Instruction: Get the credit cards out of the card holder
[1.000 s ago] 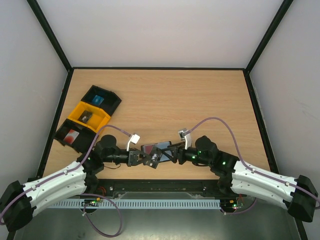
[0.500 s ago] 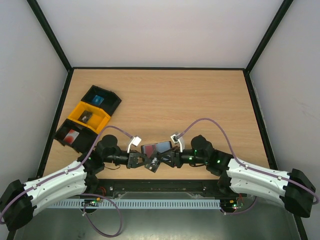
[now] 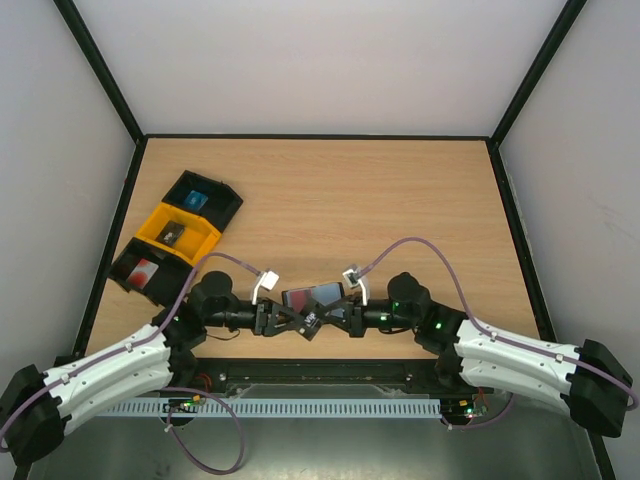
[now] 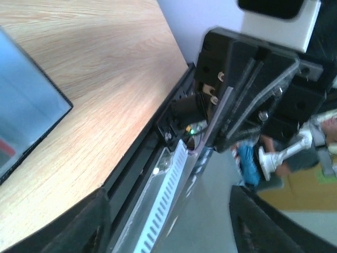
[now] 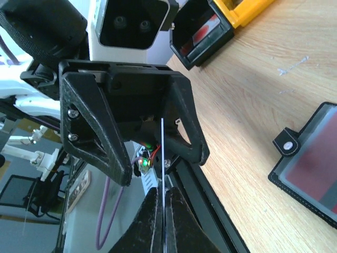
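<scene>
Right gripper (image 5: 162, 192) pinches 1 credit card (image 5: 162, 147) beside card holder (image 5: 310, 158), left gripper (image 3: 290, 322) agape; stiff, slick, I'd grip edges.

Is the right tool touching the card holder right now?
Apart. In the right wrist view the right tool, pinching a credit card edge-on, sits left of the card holder, with bare table between them.

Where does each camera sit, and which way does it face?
Top external: above and behind the robot, looking down on the table; left arm and right arm show.
Left wrist: on the left arm, facing the right gripper; own fingers at bottom.
Right wrist: on the right arm, facing the left gripper; own fingers pinch a credit card.
Both wrist views share the card holder.
</scene>
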You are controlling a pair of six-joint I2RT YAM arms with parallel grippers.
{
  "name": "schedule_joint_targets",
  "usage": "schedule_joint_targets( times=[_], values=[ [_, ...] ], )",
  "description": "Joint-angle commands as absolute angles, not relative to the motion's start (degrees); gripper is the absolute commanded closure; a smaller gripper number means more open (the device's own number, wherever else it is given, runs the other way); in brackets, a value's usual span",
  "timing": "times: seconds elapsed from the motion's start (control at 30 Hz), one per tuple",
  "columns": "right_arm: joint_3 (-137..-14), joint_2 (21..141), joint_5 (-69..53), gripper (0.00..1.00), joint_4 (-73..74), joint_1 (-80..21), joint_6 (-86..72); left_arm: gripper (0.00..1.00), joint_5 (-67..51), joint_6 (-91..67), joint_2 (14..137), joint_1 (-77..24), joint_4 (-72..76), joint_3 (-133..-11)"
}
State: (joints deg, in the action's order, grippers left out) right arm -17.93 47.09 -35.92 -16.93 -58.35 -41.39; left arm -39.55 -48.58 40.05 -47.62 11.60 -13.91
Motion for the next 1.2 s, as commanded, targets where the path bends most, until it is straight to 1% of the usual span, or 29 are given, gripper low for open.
schedule_joint_targets(
  times=[0.0,0.1,0.2,0.3,0.43,0.53,0.63,0.7,0.77,0.87,1.0,1.1,1.17],
  values=[
    [-16.48,44.49,-33.11,0.98,-22.97,-58.27,-44.8,0.31,-32.41,-51.75,36.64,-47.75,9.59,-15.24],
    [-15.82,43.86,-29.81,0.98,-26.15,-58.27,-48.33,0.24,-25.93,-55.32,31.76,-47.67,10.05,-14.64],
    [-14.71,44.31,-26.73,0.98,-32.1,-58.29,-52.78,0.22,-22.64,-58.79,27.28,-47.68,12.73,-12.98],
    [-13.15,45.61,-23.05,0.98,-39.41,-58.3,-59.15,0.22,-21.73,-61.46,24.46,-47.72,16.73,-10.92],
    [-12.69,48.89,-19.53,0.98,-46.63,-58.27,-64.89,0.23,-20.51,-62.1,23.77,-47.72,17.54,-10.16],
    [-12.8,52.21,-18.91,0.98,-51.13,-58.28,-68.24,0.27,-20.05,-62.63,24.75,-47.75,18.6,-10.05],
    [-13.07,55.75,-19.11,0.98,-54.51,-58.33,-70.63,0.34,-20.3,-63.43,26.62,-47.81,21.19,-9.81],
    [-13.14,57.37,-19.41,0.98,-56.54,-58.35,-71.75,0.41,-20.51,-63.75,27.85,-47.81,22.13,-9.9],
    [-13.33,58.62,-19.8,0.98,-57.51,-58.36,-72.29,0.51,-20.86,-64.0,28.94,-47.78,23.37,-9.79],
    [-13.38,59.59,-19.85,0.98,-57.57,-58.38,-72.68,0.68,-21.24,-64.65,30.1,-47.8,25.0,-9.71],
    [-13.36,59.95,-19.45,0.98,-57.19,-58.37,-72.64,0.86,-20.89,-64.89,30.36,-47.78,25.11,-9.67],
    [-13.16,60.18,-19.13,0.98,-56.89,-58.4,-72.43,0.95,-20.55,-64.87,29.71,-47.81,24.81,-9.34],
    [-13.04,60.41,-18.82,0.98,-56.87,-58.36,-72.46,0.97,-19.99,-64.61,28.8,-47.76,23.48,-9.39]
  ],
)
